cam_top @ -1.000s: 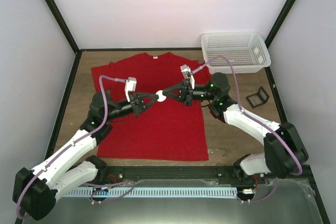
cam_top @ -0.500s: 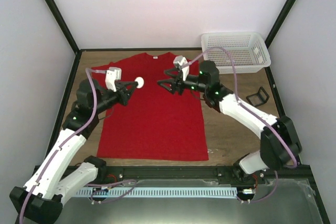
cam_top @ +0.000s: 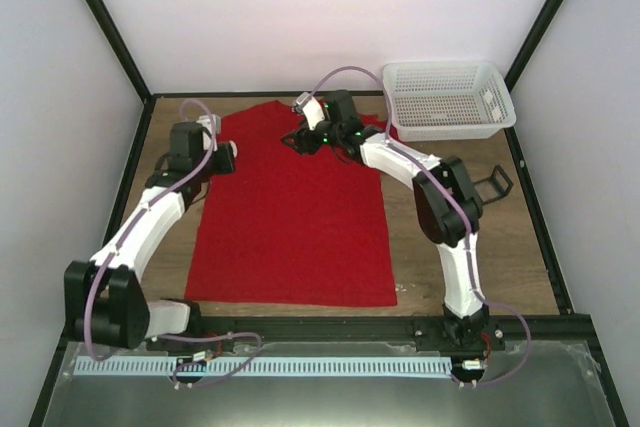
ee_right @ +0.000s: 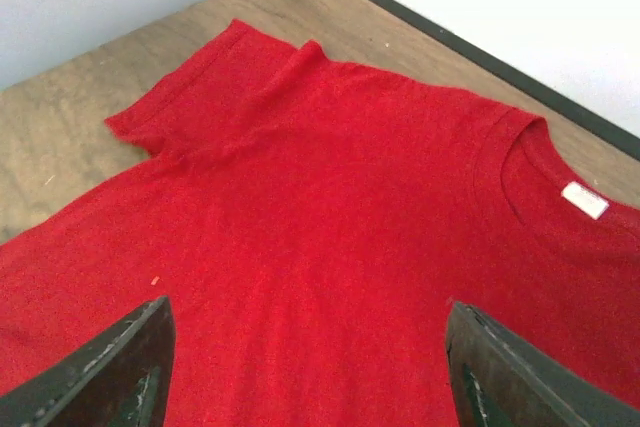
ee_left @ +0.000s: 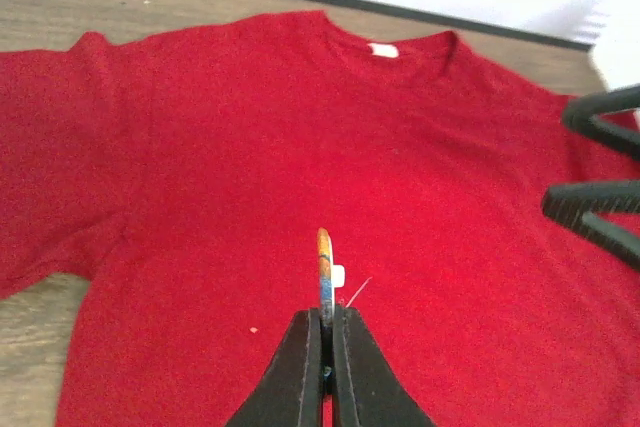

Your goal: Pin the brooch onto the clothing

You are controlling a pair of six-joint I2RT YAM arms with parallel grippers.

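the wooden worktop [cam_top: 520, 237] carries the clothing [cam_top: 290, 227], a red t-shirt lying flat and face up with its neck toward the far wall. it is the largest soft thing here. a white mesh basket [cam_top: 448, 130] sits at the far right corner, off the shirt, and a small black wire stand [cam_top: 492, 184] lies near it, well apart from the work.

both arms reach to the far end of the shirt. the right pincer [ee_right: 305, 312] hangs over the chest just below the collar, its fingers spread wide with only red cloth showing between them. the left pincer [ee_left: 323, 315] is at the shirt's left shoulder side, pressed together on the brooch [ee_left: 324, 267], which it holds by the lower rim and edge-on, so only a thin coloured rim shows. a pale sliver beside it may be the pin – too small to be sure. nothing is fastened to the cloth yet.

so the step in hand looks like bringing the brooch into place over the fabric. the next move likely calls for lowering it onto the chest area with the pin side toward the cloth, while the right pincer steadies or gathers the fabric – loose jersey could slide under the push.
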